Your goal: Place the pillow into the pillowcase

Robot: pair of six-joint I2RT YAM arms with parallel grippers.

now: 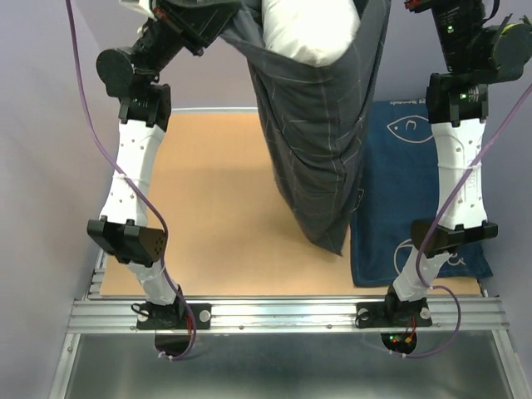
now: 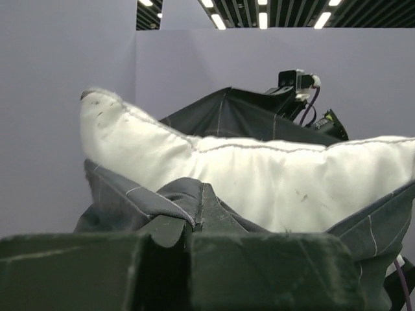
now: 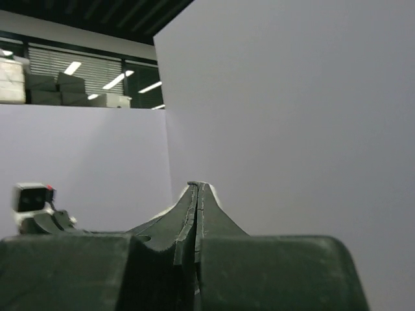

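Note:
The dark grey grid-patterned pillowcase (image 1: 320,158) hangs open-mouthed above the table, its lower corner near the tabletop. The white pillow (image 1: 312,29) sits inside it, top end bulging out of the mouth. My left gripper (image 1: 223,23) is shut on the left rim of the mouth. The left wrist view shows its fingers (image 2: 196,210) pinching a fold of pillowcase (image 2: 130,201), with the pillow (image 2: 259,175) just beyond. My right gripper (image 3: 196,191) is shut on a thin edge of grey fabric; in the top view its fingertips lie past the upper border.
A navy blue cloth with white fish drawings (image 1: 399,166) lies on the right of the tan tabletop (image 1: 208,208), partly under the hanging pillowcase. Purple walls close in both sides. A metal rail (image 1: 283,314) carries both arm bases at the near edge.

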